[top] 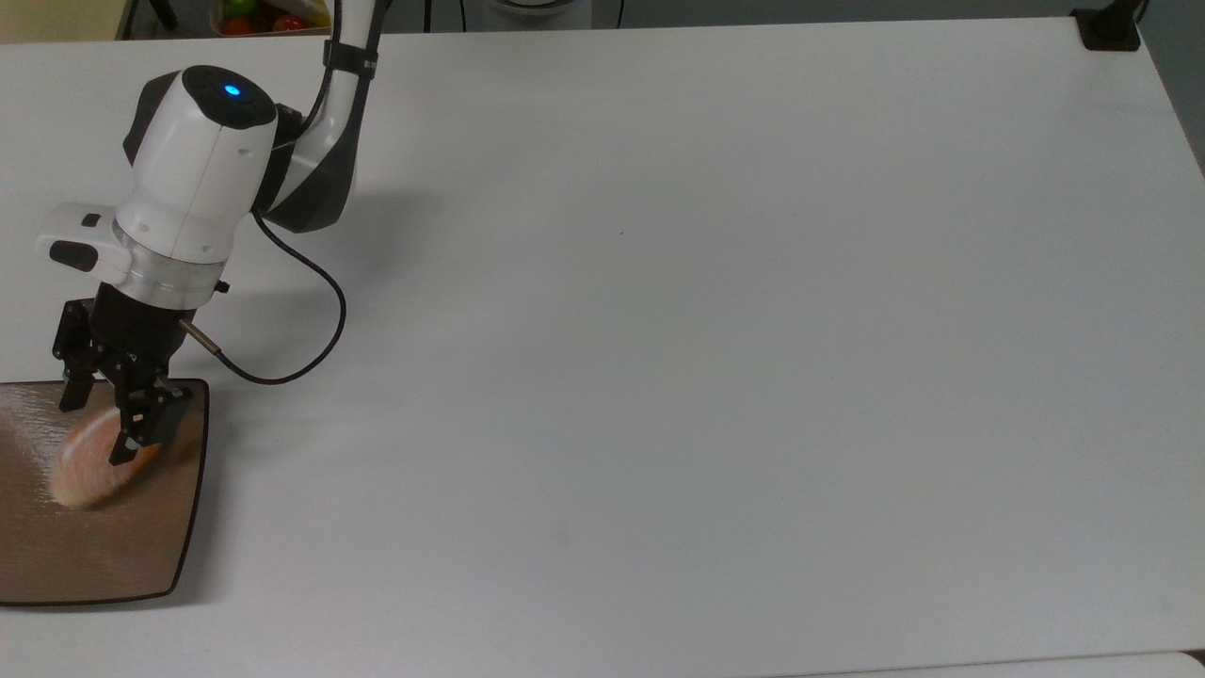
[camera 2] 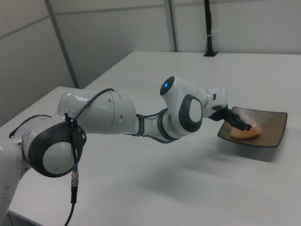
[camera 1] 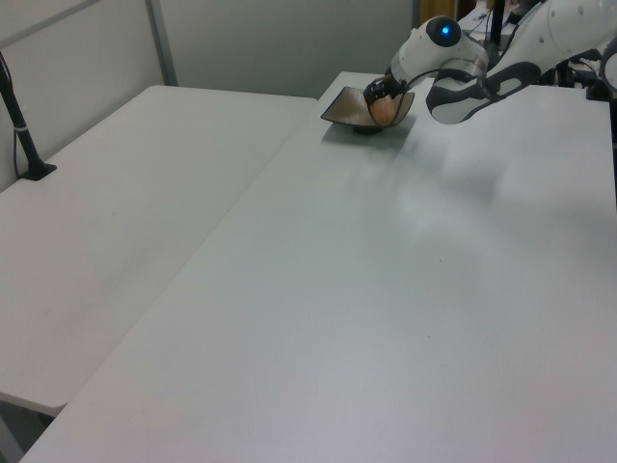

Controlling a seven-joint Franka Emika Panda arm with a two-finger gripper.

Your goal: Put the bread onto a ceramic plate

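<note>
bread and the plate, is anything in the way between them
Nothing visible. The bread already lies on the ceramic plate, and the gripper sits open right over it, fingers either side, on an otherwise bare white table.

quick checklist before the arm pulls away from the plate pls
1. Bread over the ceramic plate, not the table: ok, it sits inside the plate's rim in the top view and the right view.
2. Bread fully at rest on the plate: cannot tell, it looks blurred in the top view.
3. Gripper released: ok, its fingers are spread apart in the top view.
4. Fingers clear of the bread: cannot tell, one fingertip overlaps the roll's edge in the top view.
5. Plate flat on the table, not tipped: ok.
6. Cable free of the plate: ok, it hangs over bare table.
</note>
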